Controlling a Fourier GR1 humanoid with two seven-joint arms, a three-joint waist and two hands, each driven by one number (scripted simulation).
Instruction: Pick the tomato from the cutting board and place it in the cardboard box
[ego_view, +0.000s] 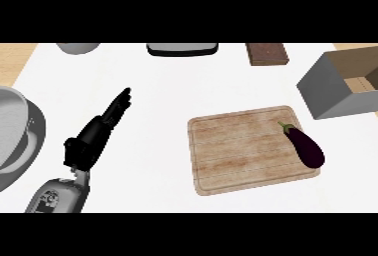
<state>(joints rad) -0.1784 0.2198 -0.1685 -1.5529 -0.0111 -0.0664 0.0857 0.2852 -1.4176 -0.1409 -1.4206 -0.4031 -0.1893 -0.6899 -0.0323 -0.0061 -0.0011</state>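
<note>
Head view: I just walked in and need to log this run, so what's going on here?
Nothing is being held. The left hand rests open on the white counter, left of the cutting board. The right hand is out of view. The board carries an eggplant at its right edge; no tomato shows. The cardboard box stands open at the upper right, with nothing visible in the part of it that shows.

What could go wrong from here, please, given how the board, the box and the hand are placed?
1. The cutting board holds an eggplant, not a tomato; the wrong item might get picked.
2. The eggplant lies at the board's right edge and could roll off if nudged.
3. Only the left hand shows, open, left of the board; reaching across to the cardboard box at far right looks awkward.
</note>
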